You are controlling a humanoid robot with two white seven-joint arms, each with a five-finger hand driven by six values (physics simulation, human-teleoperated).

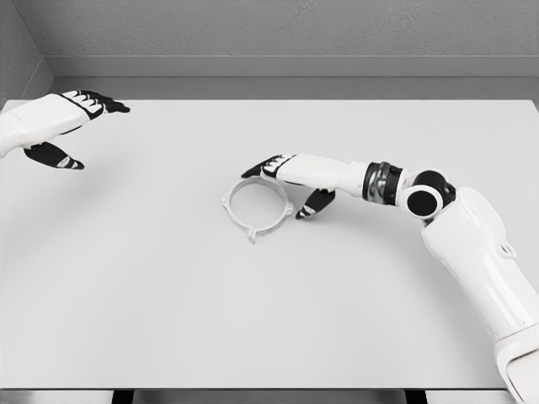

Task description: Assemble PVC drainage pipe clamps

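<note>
Your pipe clamp ring (257, 207) lies flat near the middle of the white table (168, 286). Your right hand (290, 181) sits at the ring's far-right edge, fingers spread with nothing pinched between them; the thumb tip appears just beside the rim, though contact is hard to judge. Your left hand (59, 126) hovers open, well apart, at the far left.

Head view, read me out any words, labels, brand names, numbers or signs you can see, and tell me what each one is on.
None: no text can be read anywhere in this view.
White clamp ring: no marking shows.
Table: plain, no label.
Left hand and right hand: white and black, no lettering or number visible.
Grey wall: no sign.
</note>
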